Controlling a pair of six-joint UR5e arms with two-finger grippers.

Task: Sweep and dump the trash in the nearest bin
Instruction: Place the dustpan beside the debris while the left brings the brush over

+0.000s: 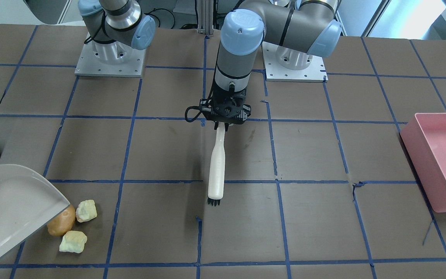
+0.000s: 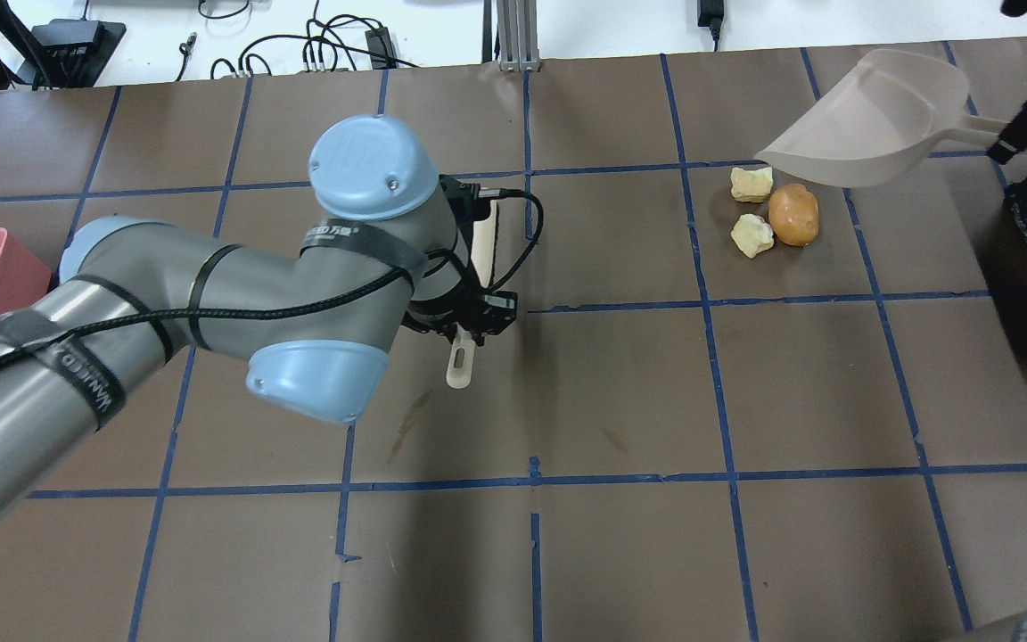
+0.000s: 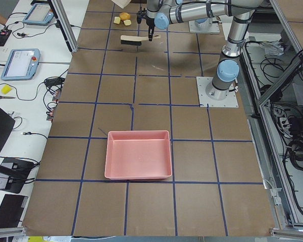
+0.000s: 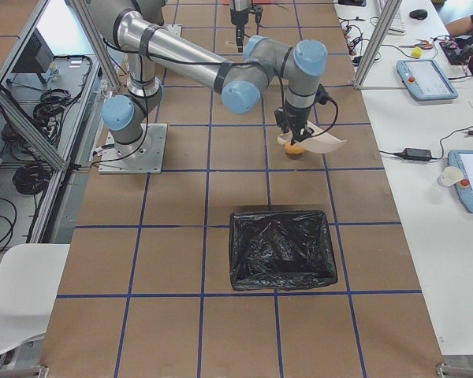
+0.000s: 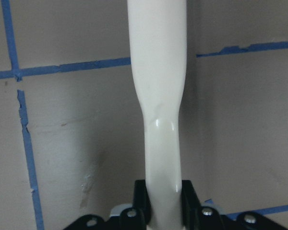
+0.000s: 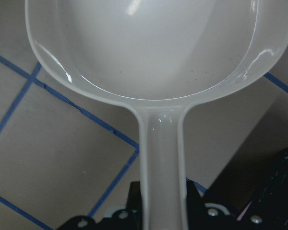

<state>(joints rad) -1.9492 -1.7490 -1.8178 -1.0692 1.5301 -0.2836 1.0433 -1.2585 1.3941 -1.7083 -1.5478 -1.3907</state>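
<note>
Left hand (image 1: pixel 221 124) closed on the handle end of a white brush (image 1: pixel 217 166), bristles pointing away from the robot base. Right hand (image 6: pixel 162 196) clamped on the handle of a grey dustpan (image 1: pixel 10 205).

Trash on the bench below the raised dustpan, well apart from the left hand:
- tan-orange lump (image 1: pixel 61 221)
- foam chunk nearer the left hand (image 1: pixel 86 210) just beside the lump
- farther foam chunk (image 1: pixel 73 241) also just beside the lump

Open brown bench (image 1: pixel 308 155), gridded with blue tape, between bristles and trash. Pink bin (image 1: pixel 424 166) well apart on the left hand's outer side, on the bench. Black-lined bin (image 4: pixel 280 216) near the right hand.
</note>
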